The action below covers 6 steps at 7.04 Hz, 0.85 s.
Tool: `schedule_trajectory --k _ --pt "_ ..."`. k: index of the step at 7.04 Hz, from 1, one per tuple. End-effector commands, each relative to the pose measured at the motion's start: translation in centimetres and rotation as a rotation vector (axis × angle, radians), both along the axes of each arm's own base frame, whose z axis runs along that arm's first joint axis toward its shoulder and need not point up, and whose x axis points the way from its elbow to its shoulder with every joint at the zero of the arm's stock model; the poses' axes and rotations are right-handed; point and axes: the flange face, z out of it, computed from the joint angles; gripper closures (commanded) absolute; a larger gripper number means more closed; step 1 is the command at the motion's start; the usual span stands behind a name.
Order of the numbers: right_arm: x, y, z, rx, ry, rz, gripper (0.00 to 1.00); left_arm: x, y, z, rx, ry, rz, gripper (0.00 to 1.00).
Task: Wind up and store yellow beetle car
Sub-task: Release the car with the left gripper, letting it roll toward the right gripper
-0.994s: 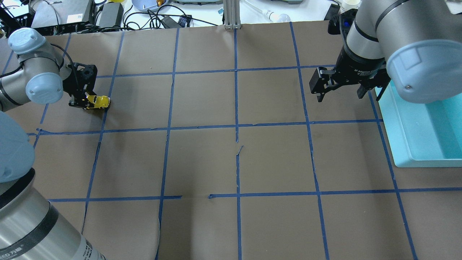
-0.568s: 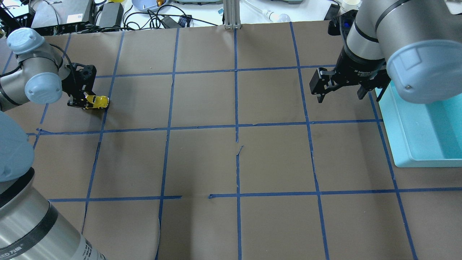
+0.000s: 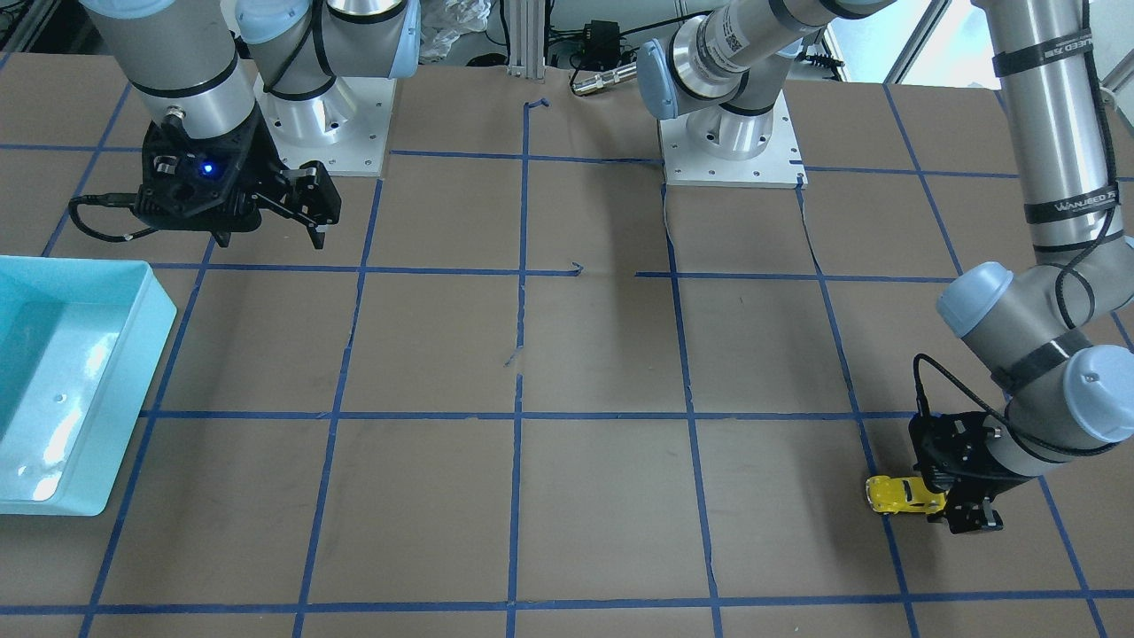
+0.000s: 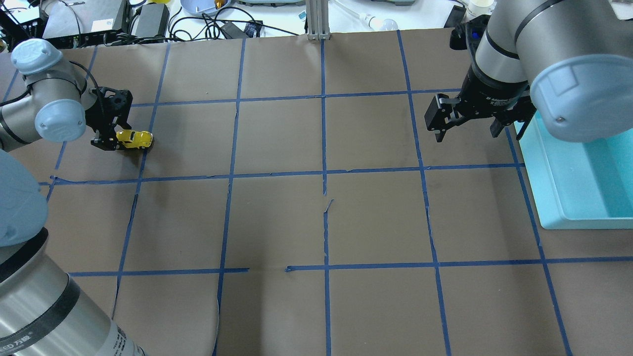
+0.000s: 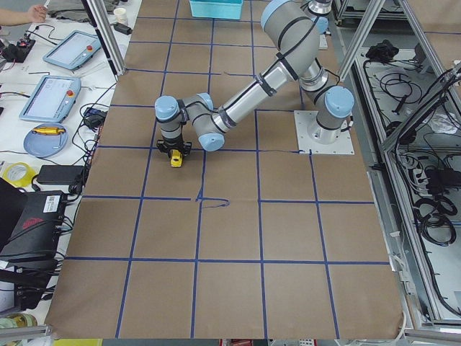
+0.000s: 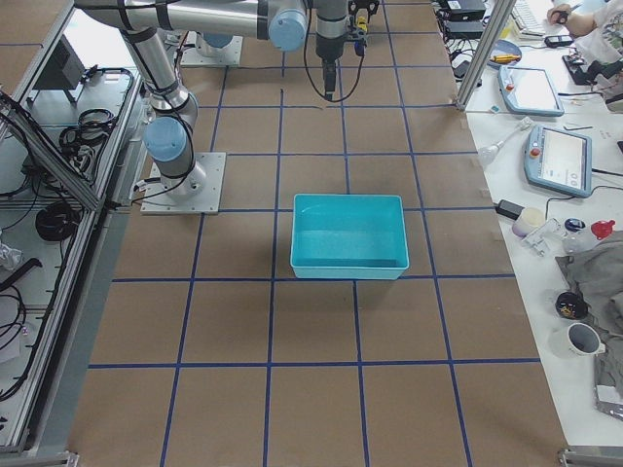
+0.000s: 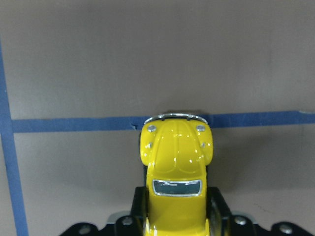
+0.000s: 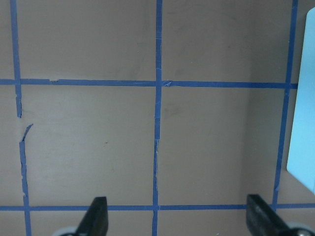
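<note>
The yellow beetle car point(image 4: 135, 140) sits low over the brown table at the far left, its nose pointing toward the table's middle. My left gripper point(image 4: 120, 141) is opening around its rear half. In the left wrist view the car point(image 7: 176, 157) fills the bottom centre between the dark fingers point(image 7: 139, 211), its silver bumper over a blue tape line. It also shows in the front view point(image 3: 899, 494) and the left view point(image 5: 175, 160). My right gripper point(image 4: 466, 134) is open and empty, hovering beside the teal bin point(image 4: 551, 198). Its fingertips point(image 8: 98, 216) stand wide apart.
Blue tape lines grid the brown paper table point(image 4: 326, 222). The teal bin point(image 3: 133, 390) stands at the robot's right edge. Cables, a power brick and a bowl lie beyond the far edge point(image 4: 207, 20). A metal post point(image 4: 316, 20) stands at the back centre.
The left gripper has opened wider around the car. The right gripper has barely moved and stays open.
</note>
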Motion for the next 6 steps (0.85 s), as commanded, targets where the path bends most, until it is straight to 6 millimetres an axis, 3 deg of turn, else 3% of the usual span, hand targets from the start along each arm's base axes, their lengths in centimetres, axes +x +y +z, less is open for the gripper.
schedule_trajectory --k 1,6 --pt "0.07 -0.08 0.09 -0.008 -0.001 0.015 0.0 0.01 -0.05 0.13 -0.001 -0.001 0.0 0.0" --pt "-0.02 0.03 -0.09 0.005 0.001 0.014 0.0 -0.01 0.0 0.17 -0.001 -0.001 0.006 0.0"
